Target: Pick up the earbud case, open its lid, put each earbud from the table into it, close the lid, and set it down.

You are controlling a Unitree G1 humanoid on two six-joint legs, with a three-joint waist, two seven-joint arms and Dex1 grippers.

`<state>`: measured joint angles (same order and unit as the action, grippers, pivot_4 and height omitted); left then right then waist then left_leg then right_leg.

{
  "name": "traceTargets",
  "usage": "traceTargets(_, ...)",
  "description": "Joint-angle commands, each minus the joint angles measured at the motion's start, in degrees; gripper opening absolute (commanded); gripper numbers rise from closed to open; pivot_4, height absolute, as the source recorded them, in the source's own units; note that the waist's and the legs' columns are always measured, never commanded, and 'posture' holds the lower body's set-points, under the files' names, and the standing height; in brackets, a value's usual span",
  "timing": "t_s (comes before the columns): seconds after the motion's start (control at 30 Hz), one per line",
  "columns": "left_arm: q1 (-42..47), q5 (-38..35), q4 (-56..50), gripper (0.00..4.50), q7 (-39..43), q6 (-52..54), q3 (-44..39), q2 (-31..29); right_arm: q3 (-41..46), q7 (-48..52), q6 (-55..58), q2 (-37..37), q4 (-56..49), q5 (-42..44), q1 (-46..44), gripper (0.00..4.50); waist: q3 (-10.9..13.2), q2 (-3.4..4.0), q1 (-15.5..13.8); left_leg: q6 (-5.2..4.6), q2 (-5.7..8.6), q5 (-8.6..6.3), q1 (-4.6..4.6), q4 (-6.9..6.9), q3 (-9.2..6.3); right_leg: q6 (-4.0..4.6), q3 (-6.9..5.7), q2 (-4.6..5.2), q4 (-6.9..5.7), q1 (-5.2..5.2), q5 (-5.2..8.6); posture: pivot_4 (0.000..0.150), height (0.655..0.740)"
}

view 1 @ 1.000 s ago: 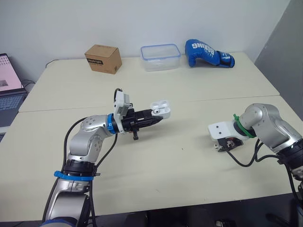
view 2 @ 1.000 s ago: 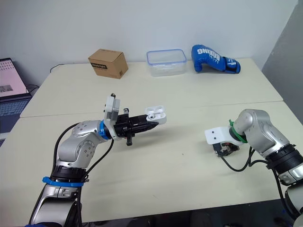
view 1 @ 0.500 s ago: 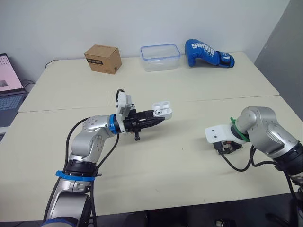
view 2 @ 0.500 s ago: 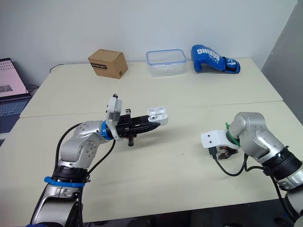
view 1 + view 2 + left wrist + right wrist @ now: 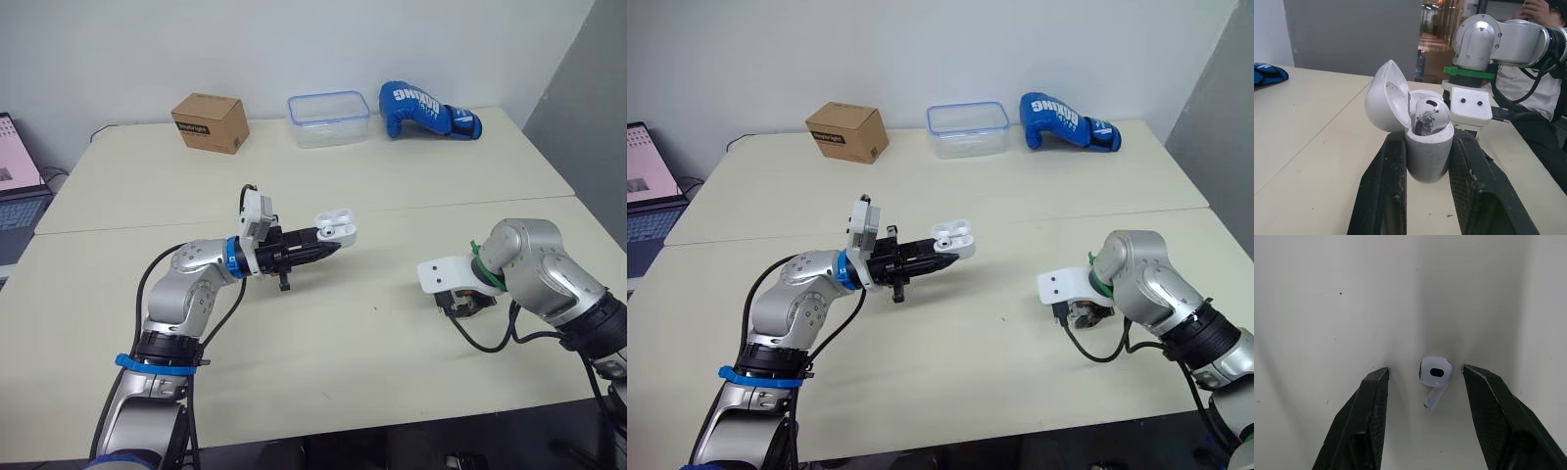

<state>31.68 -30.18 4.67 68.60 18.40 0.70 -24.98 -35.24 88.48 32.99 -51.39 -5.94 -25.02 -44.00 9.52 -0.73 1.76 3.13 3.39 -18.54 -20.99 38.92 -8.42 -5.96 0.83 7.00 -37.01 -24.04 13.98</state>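
Observation:
My left gripper (image 5: 331, 244) is shut on the white earbud case (image 5: 335, 226) and holds it above the middle of the table. Its lid stands open, and in the left wrist view one earbud (image 5: 1425, 113) sits inside the earbud case (image 5: 1426, 147). My right gripper (image 5: 460, 305) points down at the table on the right. Seen from the right wrist, that gripper (image 5: 1425, 369) is open, and the other white earbud (image 5: 1435, 375) lies on the table between its fingers (image 5: 1362, 416), touching neither.
A cardboard box (image 5: 210, 121), a clear blue-rimmed container (image 5: 329, 118) and a blue boxing glove (image 5: 428, 108) line the far edge. A laptop (image 5: 16, 191) sits off the left side. A seated person (image 5: 1540, 93) is behind my right arm in the left wrist view.
My right arm has shifted a little to the left, staying low over the table. The left gripper with the case has barely moved.

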Motion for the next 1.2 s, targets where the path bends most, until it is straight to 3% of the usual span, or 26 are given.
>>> traceTargets(0.03,0.1,-0.6,-2.2,0.84,0.0,-0.8,-0.6,-0.2,-0.7,2.5,0.3,0.4,-0.2,-0.7,-1.4,2.44,0.0,0.00,0.0,0.00,0.00,0.00,0.00,0.00,0.00,0.00,0.00,0.00,0.00,0.00,0.00,0.150,0.7307)
traceTargets(0.17,-0.1,-0.5,-2.1,0.84,0.2,-1.1,-0.6,-0.3,-0.8,2.6,0.4,0.3,-0.2,-0.9,-1.4,1.62,0.0,0.00,0.0,0.00,0.00,0.00,0.00,0.00,0.00,0.00,0.01,0.00,0.00,0.00,0.00,0.150,0.7307)
traceTargets(0.77,-0.3,-0.2,-1.5,0.84,0.3,-1.8,-0.6,0.0,-2.2,2.5,0.2,0.5,0.2,-2.0,-2.0,1.62,0.0,0.00,0.0,0.00,0.00,0.00,0.00,0.00,0.00,0.00,0.00,0.00,0.00,0.00,0.00,0.150,0.7307)
traceTargets(0.87,-0.4,-0.3,-1.8,0.84,0.1,-1.7,-0.5,0.0,-2.2,2.6,0.2,0.3,-0.2,-1.8,-2.0,1.06,0.0,0.00,0.0,0.00,0.01,0.00,0.00,0.00,0.00,0.00,0.01,0.00,0.01,0.00,0.00,0.150,0.7307)
traceTargets(0.93,-0.4,-0.3,-1.9,0.84,0.1,-1.7,-0.5,-0.1,-2.3,2.7,0.1,0.2,-0.3,-1.8,-2.1,0.40,0.0,0.00,0.0,0.00,0.01,0.00,0.00,0.00,0.01,0.00,0.01,0.00,0.00,0.00,0.00,0.150,0.7307)
traceTargets(1.2,0.0,-0.2,-1.3,0.84,0.2,-1.8,-0.4,-0.2,-2.1,2.6,0.5,0.0,-0.7,-1.8,-1.8,0.37,0.0,0.00,0.0,0.00,0.01,0.00,0.00,0.00,0.01,0.00,0.01,0.00,0.01,0.00,0.00,0.150,0.7307)
